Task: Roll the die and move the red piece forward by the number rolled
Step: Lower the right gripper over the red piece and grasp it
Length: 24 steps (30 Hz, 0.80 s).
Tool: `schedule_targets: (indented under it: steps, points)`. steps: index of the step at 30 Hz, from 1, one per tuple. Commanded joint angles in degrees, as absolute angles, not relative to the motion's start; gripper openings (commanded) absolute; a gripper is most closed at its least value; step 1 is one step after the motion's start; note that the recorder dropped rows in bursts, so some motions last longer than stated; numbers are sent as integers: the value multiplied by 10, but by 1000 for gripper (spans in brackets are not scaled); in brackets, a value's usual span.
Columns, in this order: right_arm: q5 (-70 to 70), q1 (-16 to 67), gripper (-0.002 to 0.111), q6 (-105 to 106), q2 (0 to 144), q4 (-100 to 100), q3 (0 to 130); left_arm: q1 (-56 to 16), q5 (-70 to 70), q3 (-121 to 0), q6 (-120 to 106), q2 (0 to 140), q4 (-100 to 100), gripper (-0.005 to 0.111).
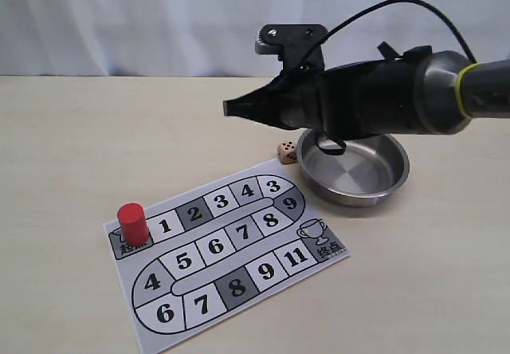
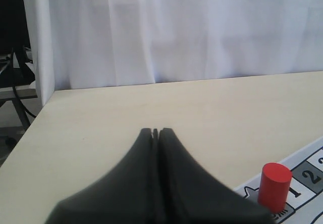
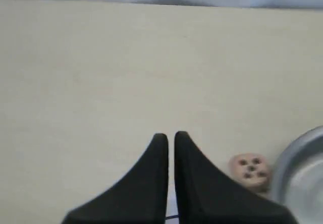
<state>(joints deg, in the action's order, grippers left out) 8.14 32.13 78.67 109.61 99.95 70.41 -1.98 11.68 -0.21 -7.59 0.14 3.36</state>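
1. Table [image 1: 64, 147]: light wood, carrying all the items below.
2. Right arm: reaches across the middle in the exterior view. The right gripper [image 1: 227, 108] hangs in the air above the far edge of the board. Its fingers are drawn almost together with only a thin slit between them, and they grip nothing.
3. Board [image 1: 237, 288]: a flat printed track of numbered squares.
4. Steel bowl [image 1: 355, 171]: empty, just beyond the board's far corner.
5. Left gripper [image 2: 155, 131]: fingers pressed together and empty, high near the start corner.
6. Red piece [image 1: 133, 223]: upright on the start square, next to square 1, not yet advanced.
7. Die [image 1: 286, 152]: on the table touching or just beside the bowl's outer wall, off the board. Its upper face looks like 5, but it is blurred.

Assessment: the die is probably the next item to handle. Recommend spreading the right fingers fully before descending, and closing on 2 opposite faces on the side away from the bowl wall.
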Motion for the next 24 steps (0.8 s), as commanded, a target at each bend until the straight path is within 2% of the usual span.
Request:
schedule_targets:
  steps: [1,2,5,7,10,13,15,16,19,22,24]
  points:
    - [-252,251,4,552,1105,985,711,-22,113,0,-74,0,36,0]
    - [-303,237,4,499,1108,928,719,-22,113,0,-74,0,36,0]
    - [-462,208,4,200,1122,450,812,-22,113,0,-74,0,36,0]
    - [-535,231,4,184,1126,290,847,-22,113,0,-74,0,36,0]
    - [-500,300,4,171,1124,155,850,-22,113,0,-74,0,36,0]
    - [-451,349,5,172,1124,167,850,-22,113,0,-74,0,36,0]
    - [-422,376,15,176,1125,171,850,-22,113,0,-74,0,36,0]
    - [-397,389,28,177,1126,171,850,-22,113,0,-74,0,36,0]
    - [-346,411,49,175,1130,171,850,-22,113,0,-74,0,36,0]
    - [-311,433,61,177,1141,171,850,-22,113,0,-74,0,35,0]
    - [-293,445,65,177,1153,169,851,-22,113,0,-74,0,35,0]
